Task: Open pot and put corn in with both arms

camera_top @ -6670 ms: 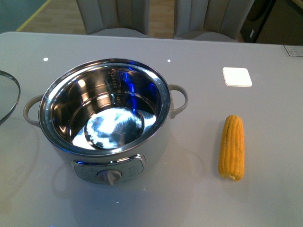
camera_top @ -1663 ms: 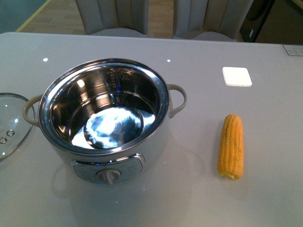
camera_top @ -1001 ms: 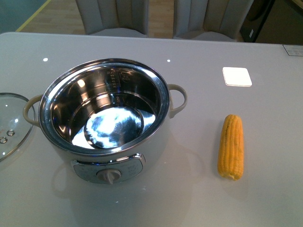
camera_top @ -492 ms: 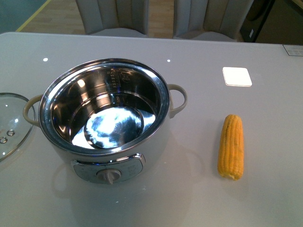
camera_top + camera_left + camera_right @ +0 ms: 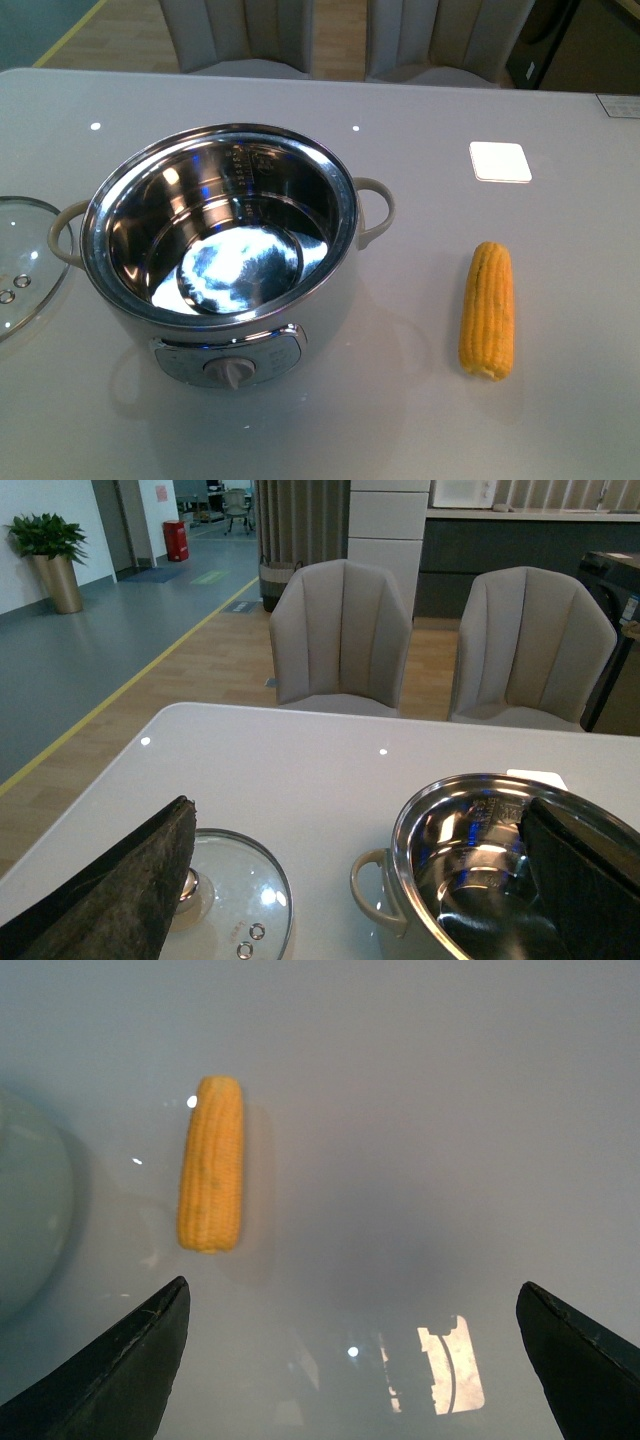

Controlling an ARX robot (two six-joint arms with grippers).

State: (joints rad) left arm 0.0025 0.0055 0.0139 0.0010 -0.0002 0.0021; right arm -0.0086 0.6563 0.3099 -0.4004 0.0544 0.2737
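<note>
The pot (image 5: 336, 285) stands uncovered left of the table's middle, its steel bowl empty and its dial facing me. The corn (image 5: 488, 310) lies lengthwise on the table to its right, well apart. No arm shows in the front view. My left gripper (image 5: 358, 812) hangs open short of the glass lid (image 5: 240, 900) and the pot (image 5: 440, 815). One finger (image 5: 110, 900) covers part of the lid's knob. My right gripper (image 5: 352, 1288) is open above bare table, short of the corn (image 5: 211, 1165), which lies off toward one finger.
The glass lid (image 5: 25, 265) lies flat at the table's left edge, beside the pot's left handle. A white square pad (image 5: 500, 162) sits behind the corn. Two grey chairs (image 5: 240, 35) stand past the table's far edge.
Since 6.7 s ago the lid has come further into view at the left and lies flat beside the pot. Over the last second nothing on the table has moved.
</note>
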